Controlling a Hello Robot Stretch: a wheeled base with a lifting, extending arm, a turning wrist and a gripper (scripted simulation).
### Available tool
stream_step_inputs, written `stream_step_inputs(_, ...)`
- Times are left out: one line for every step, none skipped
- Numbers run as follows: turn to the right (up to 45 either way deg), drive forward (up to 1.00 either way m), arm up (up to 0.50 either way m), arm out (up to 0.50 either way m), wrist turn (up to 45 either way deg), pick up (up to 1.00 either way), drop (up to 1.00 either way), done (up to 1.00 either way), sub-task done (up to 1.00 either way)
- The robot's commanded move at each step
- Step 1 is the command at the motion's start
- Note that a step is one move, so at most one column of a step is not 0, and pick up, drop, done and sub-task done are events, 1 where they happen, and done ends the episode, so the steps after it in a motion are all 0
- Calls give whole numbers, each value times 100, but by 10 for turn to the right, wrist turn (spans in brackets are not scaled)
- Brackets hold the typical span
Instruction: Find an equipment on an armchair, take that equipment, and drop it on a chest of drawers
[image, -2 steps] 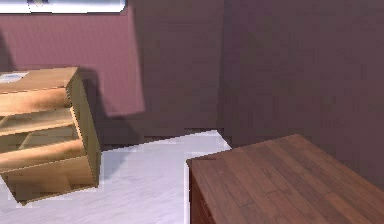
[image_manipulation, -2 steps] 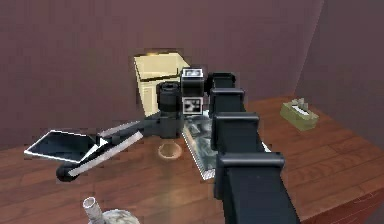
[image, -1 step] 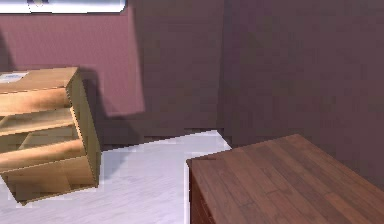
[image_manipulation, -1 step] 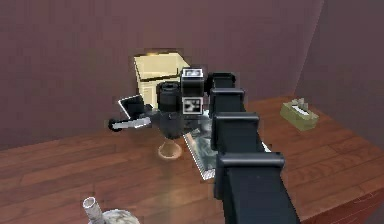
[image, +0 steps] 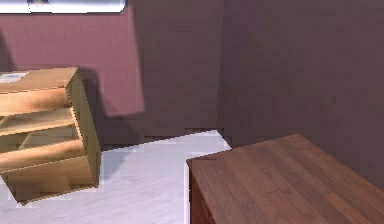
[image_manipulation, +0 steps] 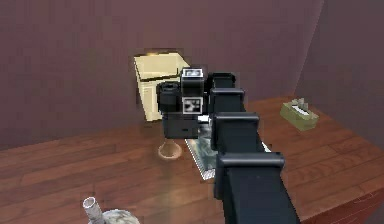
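My arm (image_manipulation: 235, 140) reaches out over a dark wooden top (image_manipulation: 90, 170). The gripper (image_manipulation: 172, 112) is a dark body left of the two white marked squares. A lamp with a cream shade (image_manipulation: 155, 72) stands on that top right behind the gripper, so I cannot tell whether it holds anything. A flat pale thing (image_manipulation: 204, 155) lies on the wood partly under the arm. In the forward view the same kind of dark wooden top (image: 280, 185) fills the lower right.
A light wooden unit with open drawers (image: 45, 130) stands at the forward view's left on a pale floor (image: 140, 185), against purple walls. A greenish tissue box (image_manipulation: 299, 113) sits on the dark top at the right. A small grey object (image_manipulation: 105, 213) lies at its near left.
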Motion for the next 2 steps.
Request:
stream_step_inputs(0,0,-4,0,0,0,0,0,0)
stream_step_inputs(0,0,-32,0,0,0,0,0,0)
